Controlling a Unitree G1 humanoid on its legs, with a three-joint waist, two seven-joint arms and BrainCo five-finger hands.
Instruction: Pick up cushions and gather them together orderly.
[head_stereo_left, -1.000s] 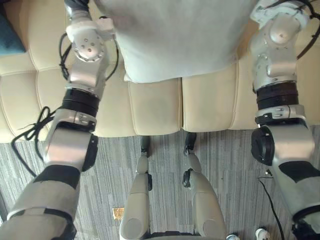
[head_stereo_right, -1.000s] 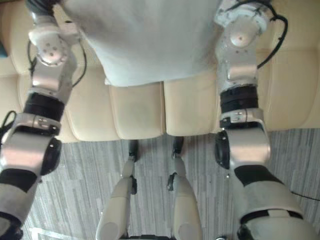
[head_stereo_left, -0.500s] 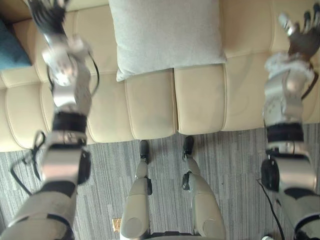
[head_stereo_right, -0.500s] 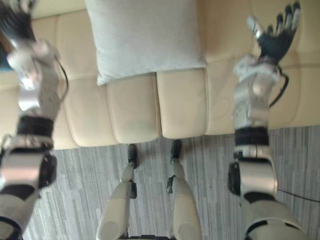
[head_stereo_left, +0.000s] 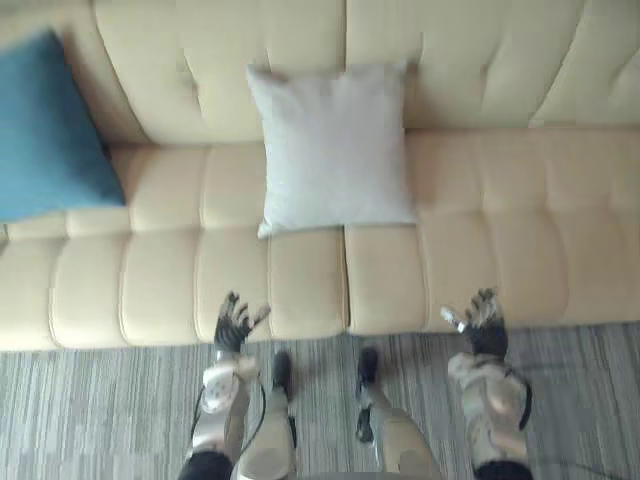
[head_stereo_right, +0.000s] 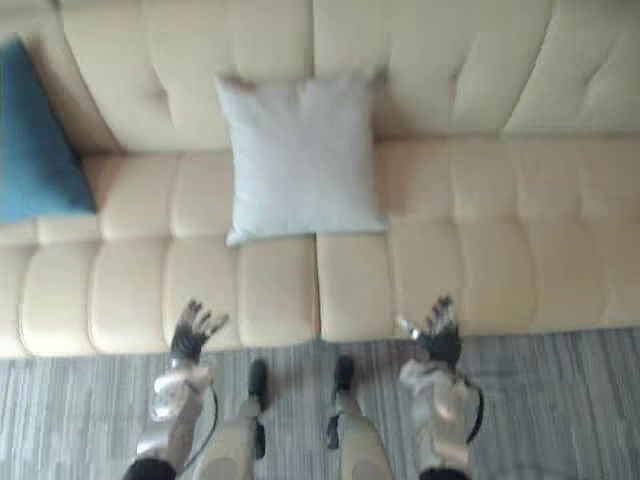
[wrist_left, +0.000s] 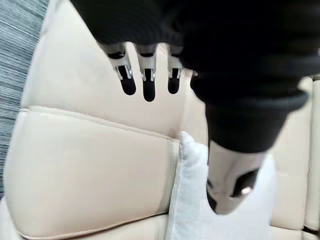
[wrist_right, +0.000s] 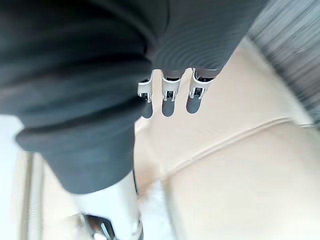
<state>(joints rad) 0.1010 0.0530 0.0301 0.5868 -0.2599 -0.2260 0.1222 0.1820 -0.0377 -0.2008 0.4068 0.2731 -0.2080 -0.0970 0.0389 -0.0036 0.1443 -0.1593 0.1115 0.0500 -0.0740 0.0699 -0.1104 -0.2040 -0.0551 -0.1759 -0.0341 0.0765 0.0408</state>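
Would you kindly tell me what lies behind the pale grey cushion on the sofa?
The sofa's cream tufted backrest rises behind the pale grey cushion, whose upper part stands against it. The stretch of backrest and seat covered by the cushion cannot be seen.

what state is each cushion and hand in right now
light grey cushion: on the seat, top against the sofa back, not held
blue cushion: at the sofa's left end, apart from the grey one, not held
left hand: open, empty, by the seat's front edge
right hand: open, empty, by the seat's front edge
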